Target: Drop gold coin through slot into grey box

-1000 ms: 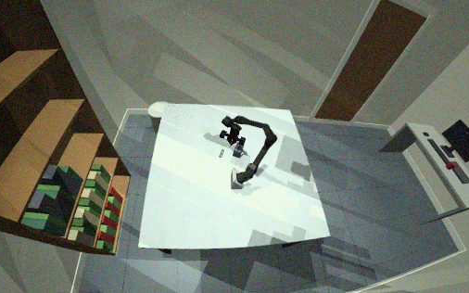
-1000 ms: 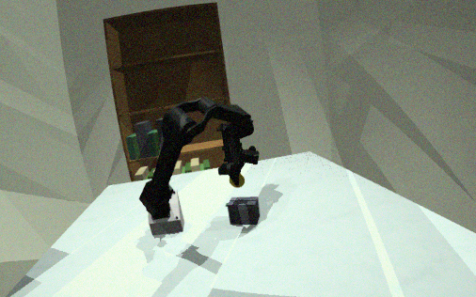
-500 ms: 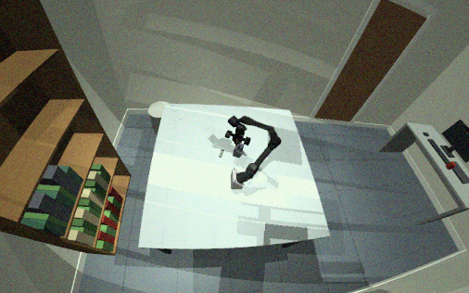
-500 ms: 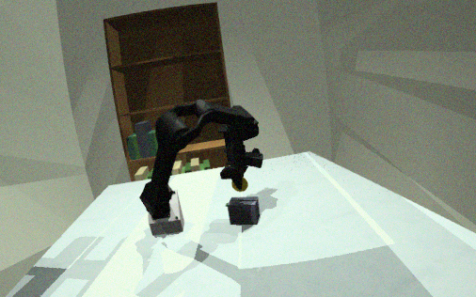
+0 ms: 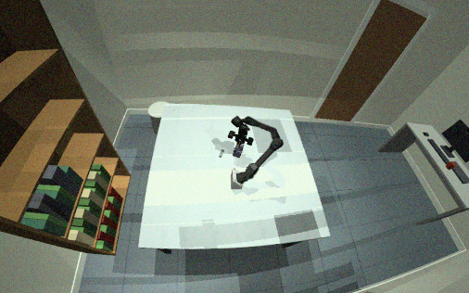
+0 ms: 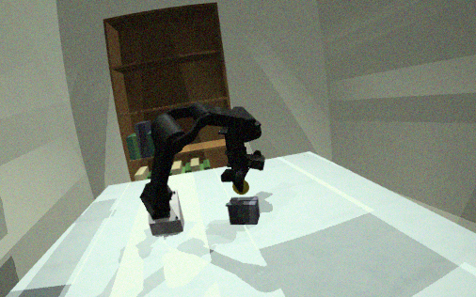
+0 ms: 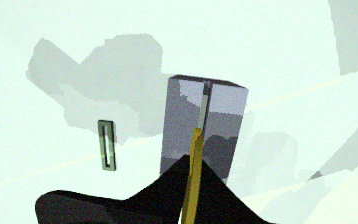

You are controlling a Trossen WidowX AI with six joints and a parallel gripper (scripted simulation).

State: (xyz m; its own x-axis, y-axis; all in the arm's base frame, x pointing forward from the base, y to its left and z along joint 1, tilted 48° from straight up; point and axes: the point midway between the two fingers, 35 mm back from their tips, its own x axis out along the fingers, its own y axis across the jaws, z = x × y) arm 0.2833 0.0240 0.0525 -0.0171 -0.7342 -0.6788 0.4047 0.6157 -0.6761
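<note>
The tool (image 7: pixel 192 220) grips the coin (image 7: pixel 194 170) edge-on, its plane in line with the slot (image 7: pixel 204 107) in the box (image 7: pixel 220 120) just below

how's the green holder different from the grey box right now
The green holder is a small, flat, empty frame lying off to the side; the grey box is a tall closed block directly under the coin that the gripper holds. Both rest on the table and have a narrow slot.
</note>
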